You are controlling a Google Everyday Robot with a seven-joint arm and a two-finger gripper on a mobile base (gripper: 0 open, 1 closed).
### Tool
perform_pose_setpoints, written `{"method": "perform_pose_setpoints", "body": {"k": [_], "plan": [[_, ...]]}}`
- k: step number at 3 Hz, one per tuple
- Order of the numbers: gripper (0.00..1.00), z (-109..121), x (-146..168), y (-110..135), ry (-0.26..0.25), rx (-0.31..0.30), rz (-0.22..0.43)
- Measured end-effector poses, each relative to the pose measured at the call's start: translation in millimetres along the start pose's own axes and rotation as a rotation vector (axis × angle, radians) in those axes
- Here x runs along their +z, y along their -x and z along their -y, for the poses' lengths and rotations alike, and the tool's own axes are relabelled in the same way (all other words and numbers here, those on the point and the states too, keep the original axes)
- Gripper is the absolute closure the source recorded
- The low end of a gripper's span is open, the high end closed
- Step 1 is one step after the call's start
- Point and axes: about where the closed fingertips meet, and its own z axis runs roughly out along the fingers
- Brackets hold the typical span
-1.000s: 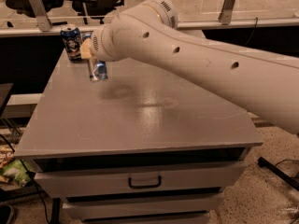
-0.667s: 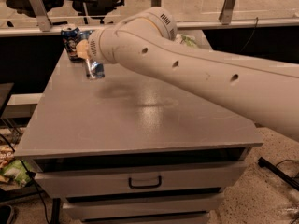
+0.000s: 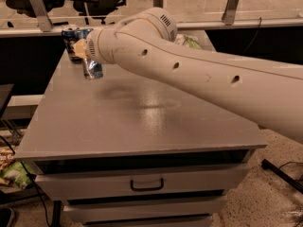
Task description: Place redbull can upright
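Observation:
The redbull can [image 3: 93, 70], slim and silver-and-blue, hangs slightly tilted just above the far left part of the grey table [image 3: 142, 122]. My gripper [image 3: 90, 63] sits at the end of the big white arm [image 3: 189, 70], which reaches in from the right. It is mostly hidden behind the wrist and is shut on the can's middle. The can's top shows above the gripper.
A wider dark-blue can [image 3: 71, 44] stands at the far left corner, right behind the gripper. A green bag [image 3: 189, 41] peeks out behind the arm at the back. The table's left edge is close to the can. Drawers [image 3: 147, 185] sit under the tabletop.
The arm has swung a little to the left, carrying the redbull can with it toward the dark-blue can. The can stays at about the same height.

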Motion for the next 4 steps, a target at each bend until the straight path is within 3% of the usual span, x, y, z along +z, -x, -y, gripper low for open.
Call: {"method": "perform_pose_setpoints", "body": {"k": [1, 2, 3, 4], "plan": [[1.0, -2, 3, 6, -0.045, 0.031, -0.037], [1.0, -7, 4, 10, -0.098, 0.06, -0.118], [1.0, -10, -2, 6, -0.123, 0.036, -0.207], [1.0, -13, -12, 1, -0.12, -0.03, -0.268]]}}
